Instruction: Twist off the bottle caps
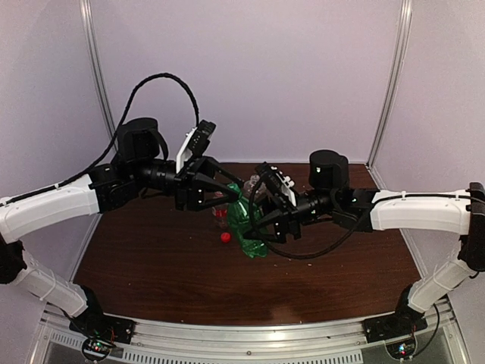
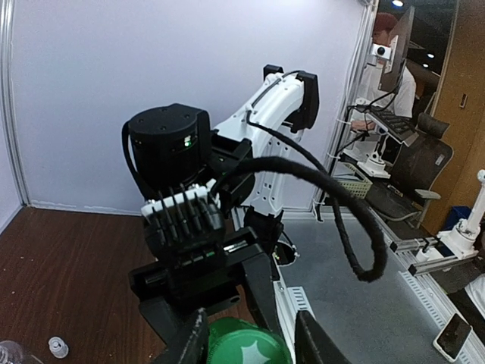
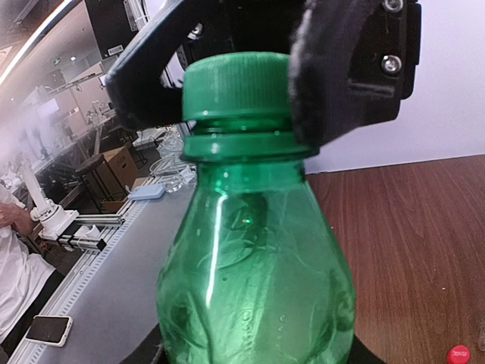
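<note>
My right gripper clamped the green bottle aloft over the table's middle, nearer its far edge, while my left gripper was closing on its green cap.

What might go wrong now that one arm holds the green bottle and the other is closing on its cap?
The left jaws are closing only on the sides of the green cap; when twisting they may slip round it. The green bottle is held by the right jaws alone, so it may turn with the cap instead of unscrewing. Once loose, the cap might drop and roll; a red cap already lies on the table.
</note>
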Motion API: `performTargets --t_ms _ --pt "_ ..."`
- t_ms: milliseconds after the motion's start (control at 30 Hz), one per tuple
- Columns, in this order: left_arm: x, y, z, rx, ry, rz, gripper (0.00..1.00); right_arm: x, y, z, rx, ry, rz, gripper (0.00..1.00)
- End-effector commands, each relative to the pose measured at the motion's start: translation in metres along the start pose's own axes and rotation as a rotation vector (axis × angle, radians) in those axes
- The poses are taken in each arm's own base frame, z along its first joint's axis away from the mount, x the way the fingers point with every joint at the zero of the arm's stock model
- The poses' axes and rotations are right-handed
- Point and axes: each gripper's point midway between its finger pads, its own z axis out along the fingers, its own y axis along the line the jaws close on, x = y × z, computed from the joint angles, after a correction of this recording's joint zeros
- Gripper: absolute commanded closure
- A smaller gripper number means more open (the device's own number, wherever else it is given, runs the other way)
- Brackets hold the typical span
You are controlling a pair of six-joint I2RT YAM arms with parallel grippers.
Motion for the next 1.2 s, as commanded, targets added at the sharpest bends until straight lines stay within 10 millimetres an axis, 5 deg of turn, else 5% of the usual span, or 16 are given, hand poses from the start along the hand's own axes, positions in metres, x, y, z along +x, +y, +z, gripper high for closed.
performTargets --t_ms 0,267,467,667,933,1167 --pt "-0.008 -0.005 -0.001 0.033 -0.037 0.047 0.63 -0.018 0.006 -0.001 -0.028 -0.038 -0.043 0.58" --pt "-0.018 0.009 -0.003 -0.059 -0.075 -0.001 0.89 -0.017 -0.019 -0.007 0.146 -0.031 -0.05 0.6" --pt "-0.027 0.061 -0.012 -0.411 -0.09 -0.163 0.92 -0.02 -0.065 -0.027 0.469 -0.033 -0.053 0.59" --pt "-0.015 0.101 -0.029 -0.739 -0.081 -0.318 0.92 -0.019 -0.097 -0.043 0.737 -0.046 -0.091 0.62" --pt "-0.006 0.111 -0.02 -0.746 -0.069 -0.364 0.79 -0.014 -0.098 -0.039 0.821 -0.011 -0.156 0.62" --pt "-0.016 0.099 -0.021 -0.699 -0.057 -0.259 0.52 -0.01 -0.083 -0.033 0.731 -0.005 -0.163 0.6"
